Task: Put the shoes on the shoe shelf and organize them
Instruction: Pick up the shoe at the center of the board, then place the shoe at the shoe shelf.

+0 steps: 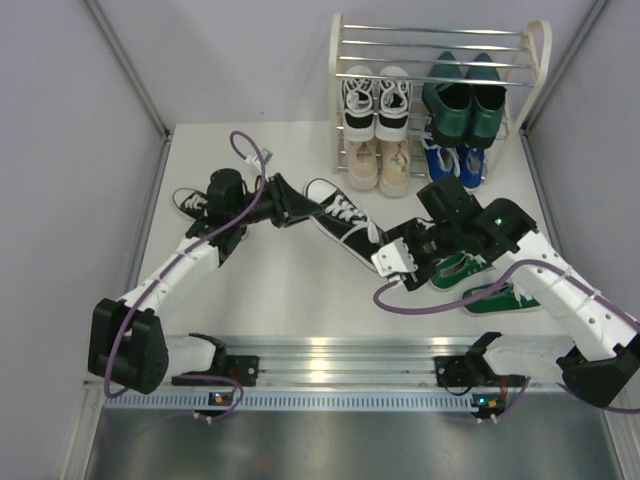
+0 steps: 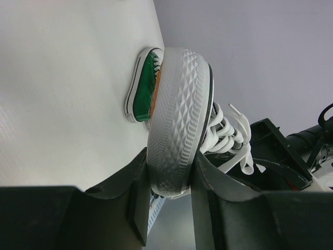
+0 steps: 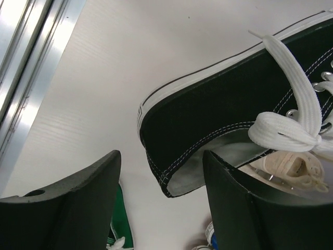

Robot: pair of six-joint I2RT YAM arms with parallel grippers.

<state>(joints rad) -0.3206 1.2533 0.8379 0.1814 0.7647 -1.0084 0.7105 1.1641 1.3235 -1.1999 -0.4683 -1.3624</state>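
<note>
The left arm (image 1: pixel 170 275) and right arm (image 1: pixel 565 290) are white tubes with black joints, each trailing a purple cable (image 1: pixel 430 308) back from its pincer. Behind the right pincer (image 1: pixel 385 248) a green light (image 1: pixel 497 213) glows; its fingers (image 3: pixel 78 198) are thick matte black.

A: What is the black sneaker (image 3: pixel 223 114) at the tips of the right pincer (image 3: pixel 161 166) made of?
B: Matt black canvas with white stitching. Its laces (image 3: pixel 291 120) are flat woven cloth, and the strip along its edge is smooth white rubber.
A: And the sole (image 2: pixel 179 114) clamped in the left pincer (image 2: pixel 169 169)?
B: Pale matt rubber, rough with an embossed diamond grid. The fingers (image 2: pixel 119 208) pressing it are matt black plastic, faintly grainy.
A: Below the pincers?
B: The table (image 3: pixel 104 78) is matt white, finely ribbed. Beside the right pincer runs a brushed metal rail (image 3: pixel 26 57), shiny. Past the left pincer's tips lies a green sneaker (image 2: pixel 141 88), cloth with a smooth rubber rim.
</note>
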